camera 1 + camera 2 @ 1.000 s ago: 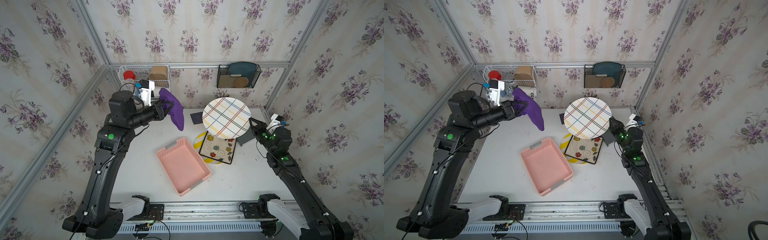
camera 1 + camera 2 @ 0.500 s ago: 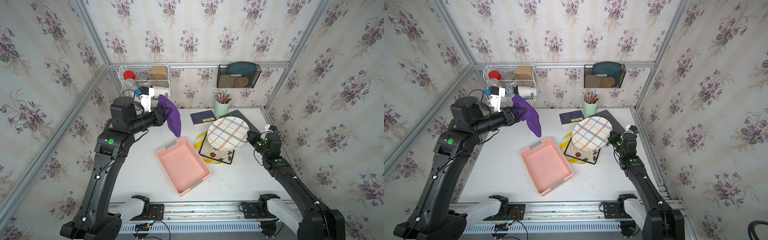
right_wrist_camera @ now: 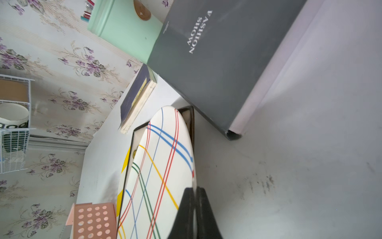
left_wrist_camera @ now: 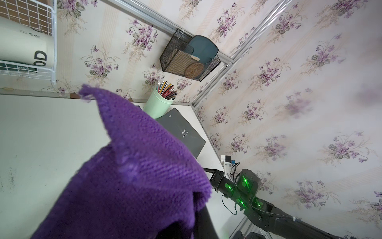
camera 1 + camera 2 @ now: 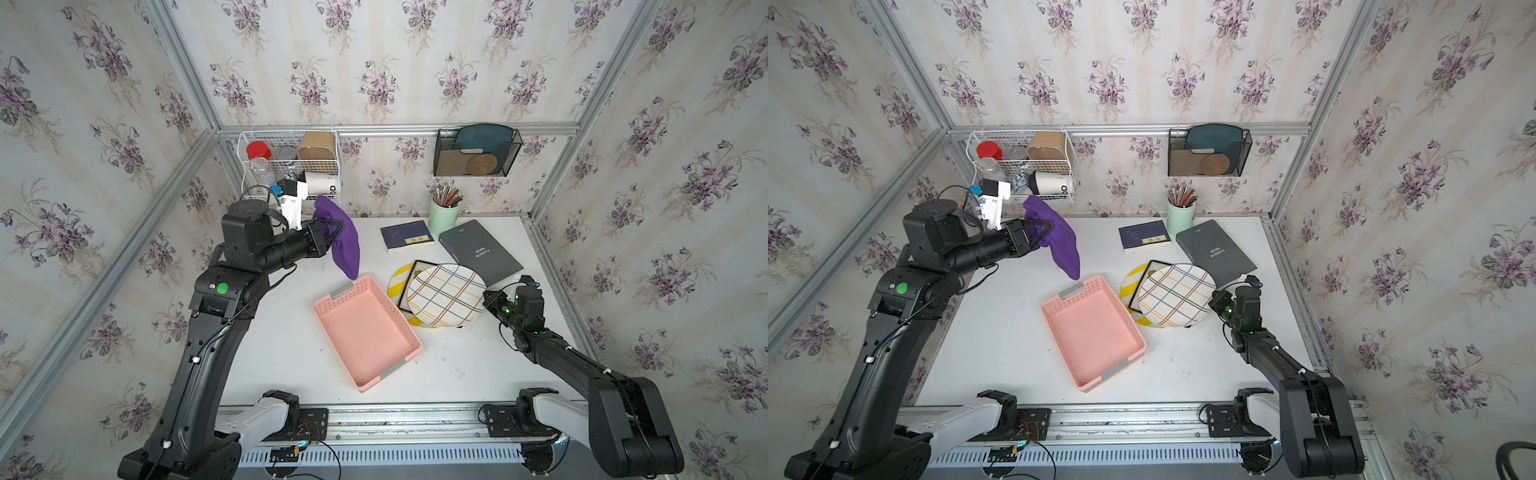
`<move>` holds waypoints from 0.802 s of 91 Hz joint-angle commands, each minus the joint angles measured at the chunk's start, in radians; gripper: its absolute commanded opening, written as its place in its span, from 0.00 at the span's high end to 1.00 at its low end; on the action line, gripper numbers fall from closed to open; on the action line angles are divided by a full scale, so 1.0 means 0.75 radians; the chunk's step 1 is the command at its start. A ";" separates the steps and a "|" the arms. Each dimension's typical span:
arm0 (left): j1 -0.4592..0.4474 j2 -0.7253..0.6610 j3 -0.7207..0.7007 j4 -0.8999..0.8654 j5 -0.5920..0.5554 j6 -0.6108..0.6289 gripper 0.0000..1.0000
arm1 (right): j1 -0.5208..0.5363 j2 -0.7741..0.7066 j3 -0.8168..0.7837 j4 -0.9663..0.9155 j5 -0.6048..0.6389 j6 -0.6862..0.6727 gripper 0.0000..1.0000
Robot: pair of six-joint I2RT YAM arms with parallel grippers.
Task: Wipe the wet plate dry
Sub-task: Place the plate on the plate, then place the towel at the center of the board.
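Note:
The plate (image 5: 446, 295) (image 5: 1177, 295), white with coloured crossing lines, lies nearly flat and low over a framed picture (image 5: 409, 282) and a yellow striped plate (image 5: 397, 277) right of centre. My right gripper (image 5: 486, 301) (image 5: 1212, 300) is shut on its right rim. The right wrist view shows the rim pinched between the two black fingers of that gripper (image 3: 195, 189), with the plate (image 3: 157, 165) stretching away from them. My left gripper (image 5: 334, 228) (image 5: 1047, 230) is raised at the back left, shut on a purple cloth (image 5: 345, 245) (image 5: 1063, 241). That cloth (image 4: 124, 175) hangs down and covers the jaws in the left wrist view.
A pink basket (image 5: 365, 336) sits mid-table, just left of the plate. Behind the plate lie a grey book (image 5: 478, 251), a blue book (image 5: 407, 236) and a green pencil cup (image 5: 442, 216). A wire rack (image 5: 291, 166) and a black mesh holder (image 5: 476, 151) hang on the back wall.
My right gripper has lowered the plate from raised and tilted to nearly flat over the framed picture. The left arm has drawn the cloth back a little.

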 commanded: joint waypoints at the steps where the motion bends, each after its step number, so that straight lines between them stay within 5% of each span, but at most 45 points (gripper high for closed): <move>1: 0.001 0.035 -0.025 0.107 0.065 -0.028 1.00 | 0.000 0.047 -0.011 0.084 0.008 -0.056 0.79; 7: 0.001 0.059 -0.031 0.150 0.090 -0.042 1.00 | 0.001 0.038 0.003 0.053 0.038 -0.073 0.59; 16: 0.001 0.108 -0.033 0.169 0.067 -0.029 1.00 | 0.001 -0.037 0.082 -0.077 0.131 -0.103 0.15; 21: 0.001 0.136 -0.022 0.154 0.029 -0.006 1.00 | -0.001 -0.093 0.151 -0.204 0.214 -0.125 0.02; 31: -0.005 0.232 0.030 0.125 -0.005 0.068 1.00 | -0.001 -0.199 0.274 -0.343 0.313 -0.189 0.00; 45: -0.083 0.472 0.074 0.195 -0.089 0.134 1.00 | -0.001 -0.240 0.424 -0.366 0.243 -0.230 0.00; 60: -0.193 0.800 0.212 0.064 -0.456 0.194 1.00 | -0.001 -0.221 0.506 -0.445 0.181 -0.213 0.00; 73: -0.191 1.159 0.558 -0.456 -0.576 0.154 0.12 | -0.001 -0.264 0.505 -0.490 0.145 -0.230 0.00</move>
